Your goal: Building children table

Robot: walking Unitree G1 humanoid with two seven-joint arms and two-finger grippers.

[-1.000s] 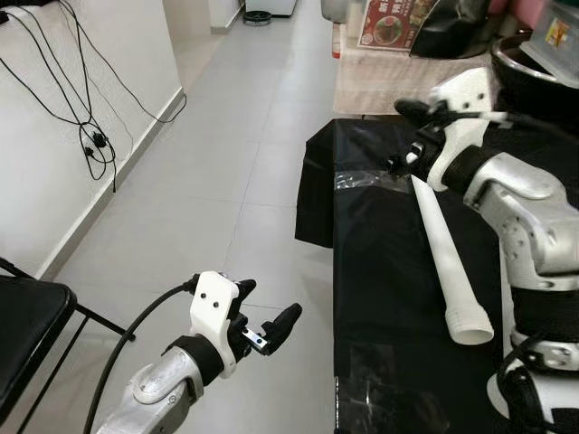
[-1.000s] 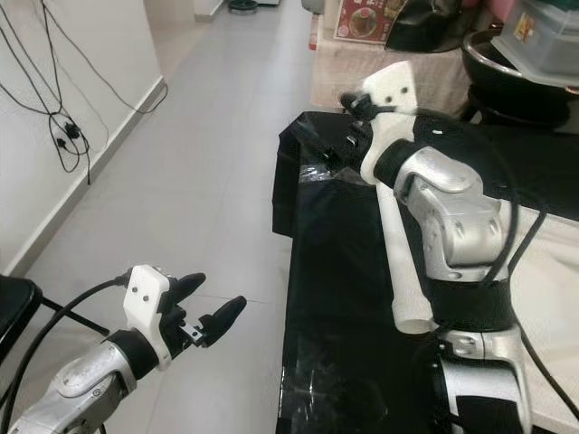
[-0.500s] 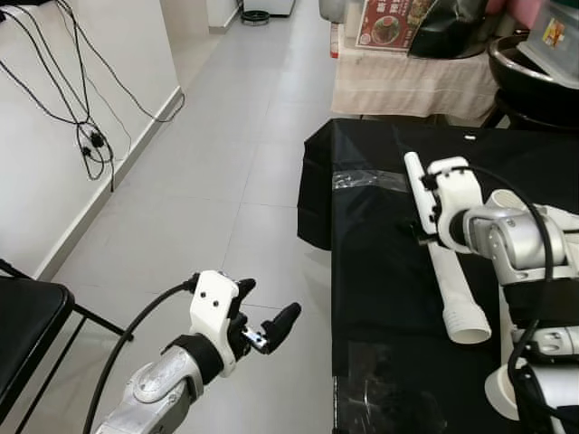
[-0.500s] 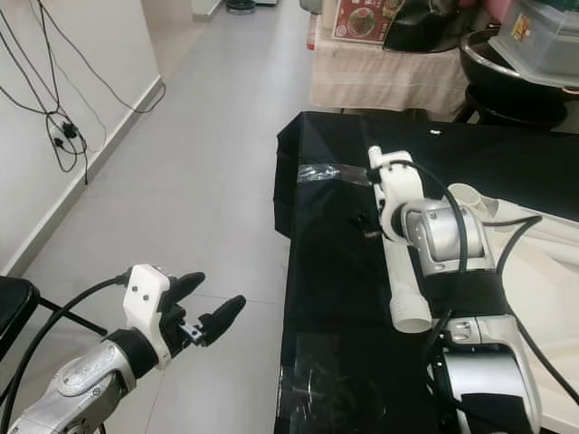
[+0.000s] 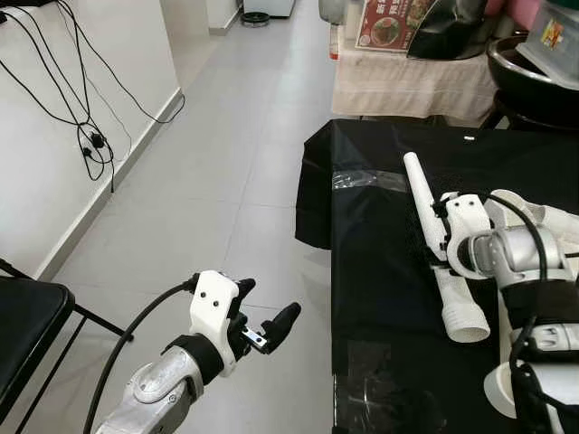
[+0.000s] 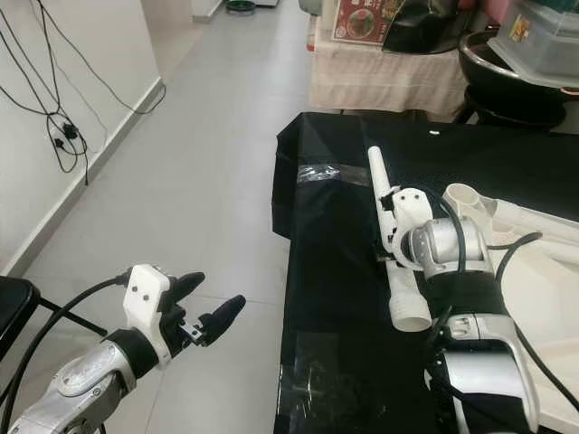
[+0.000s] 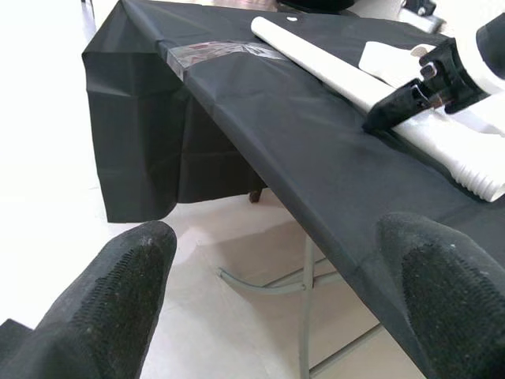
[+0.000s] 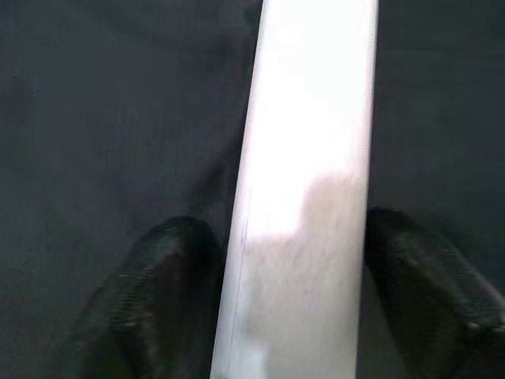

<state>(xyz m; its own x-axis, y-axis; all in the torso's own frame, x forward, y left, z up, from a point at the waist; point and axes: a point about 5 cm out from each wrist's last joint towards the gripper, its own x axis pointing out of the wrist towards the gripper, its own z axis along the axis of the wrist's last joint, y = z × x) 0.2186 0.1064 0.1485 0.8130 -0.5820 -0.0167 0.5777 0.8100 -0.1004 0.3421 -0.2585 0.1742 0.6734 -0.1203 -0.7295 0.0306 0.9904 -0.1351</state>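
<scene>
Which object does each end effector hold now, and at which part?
Right end effector: fingers straddle the white table leg mid-length on the black table; a firm grip cannot be told. Left end effector: open, empty.

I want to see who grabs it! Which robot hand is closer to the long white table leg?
Right. The right hand straddles the white table leg on the black table; the left hand hovers over the floor, off the table's side.

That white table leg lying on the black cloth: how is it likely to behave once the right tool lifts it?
The white table leg looks rigid and hollow, so probably light. Being round, it may roll on the black cloth. The right tool straddles it off-centre, so it may tilt.
</scene>
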